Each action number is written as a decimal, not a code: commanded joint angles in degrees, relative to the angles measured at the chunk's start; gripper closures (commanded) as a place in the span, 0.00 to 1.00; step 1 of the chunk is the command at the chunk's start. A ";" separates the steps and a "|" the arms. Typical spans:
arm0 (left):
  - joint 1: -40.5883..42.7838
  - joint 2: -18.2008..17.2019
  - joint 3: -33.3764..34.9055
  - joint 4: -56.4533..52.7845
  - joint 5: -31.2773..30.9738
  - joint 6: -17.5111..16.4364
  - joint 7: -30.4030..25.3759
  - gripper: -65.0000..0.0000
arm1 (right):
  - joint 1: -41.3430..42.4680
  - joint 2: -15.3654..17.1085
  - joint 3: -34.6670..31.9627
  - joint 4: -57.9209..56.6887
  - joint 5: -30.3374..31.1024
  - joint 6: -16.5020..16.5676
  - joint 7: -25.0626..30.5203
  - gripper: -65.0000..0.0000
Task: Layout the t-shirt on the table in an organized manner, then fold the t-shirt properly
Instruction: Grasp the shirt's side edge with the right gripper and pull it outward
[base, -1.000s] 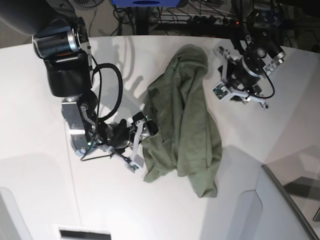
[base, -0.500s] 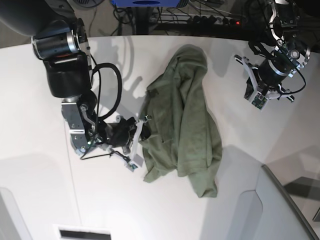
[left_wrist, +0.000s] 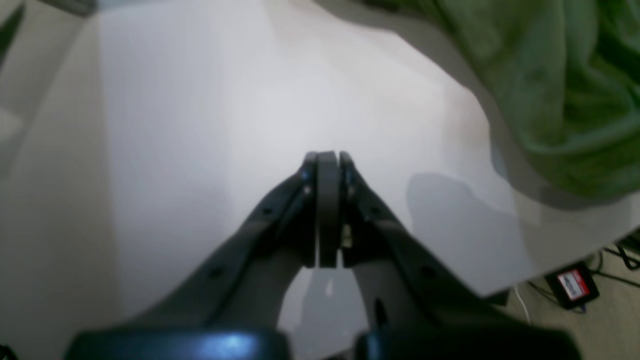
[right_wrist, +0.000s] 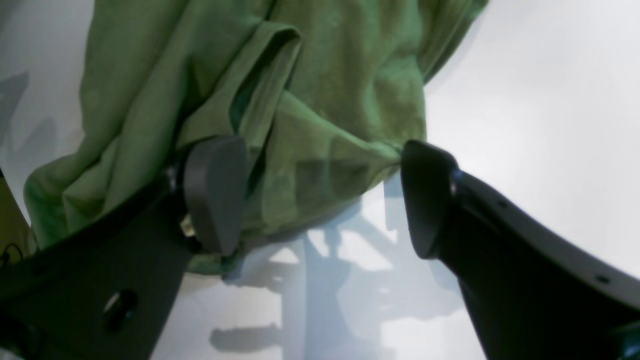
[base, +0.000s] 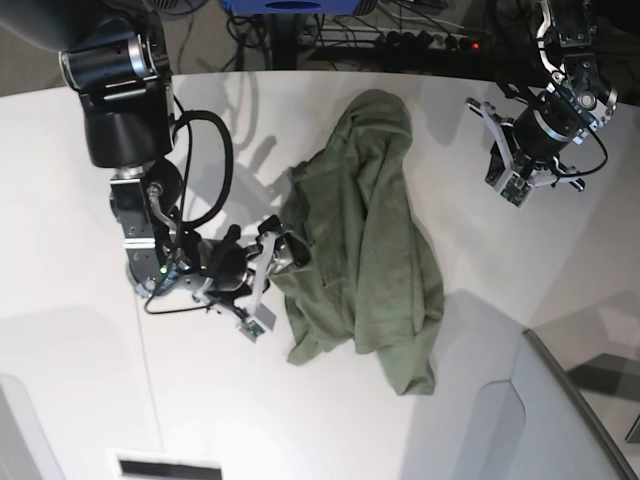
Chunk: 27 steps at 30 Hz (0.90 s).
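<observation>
On the white table (base: 90, 380) the olive-green t-shirt (base: 365, 250) lies bunched mid-surface, the right gripper (right_wrist: 320, 200) spread wide at its edge, one pad against the cloth, the left gripper (left_wrist: 327, 170) shut empty, well apart.

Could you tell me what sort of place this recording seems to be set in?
Probably a robotics lab or workshop: two robot arms work over a large white table, with cables and a power strip on the floor behind it.

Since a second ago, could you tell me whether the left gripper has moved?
Yes. In the base view the left gripper has pulled away from the t-shirt, toward the table's right far edge.
</observation>
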 joint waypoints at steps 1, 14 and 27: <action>-0.35 -0.49 0.26 0.73 -0.50 0.36 -0.93 1.00 | 2.04 -0.18 -0.18 0.16 0.84 0.45 1.17 0.30; 0.71 -1.72 0.35 -0.86 -0.41 0.36 -1.02 1.00 | 6.00 -0.18 -0.18 -14.35 0.84 0.45 7.85 0.88; 0.18 -2.16 1.76 -4.37 -0.41 0.36 -5.41 1.00 | -7.10 3.60 4.48 15.54 1.02 0.45 -4.37 1.00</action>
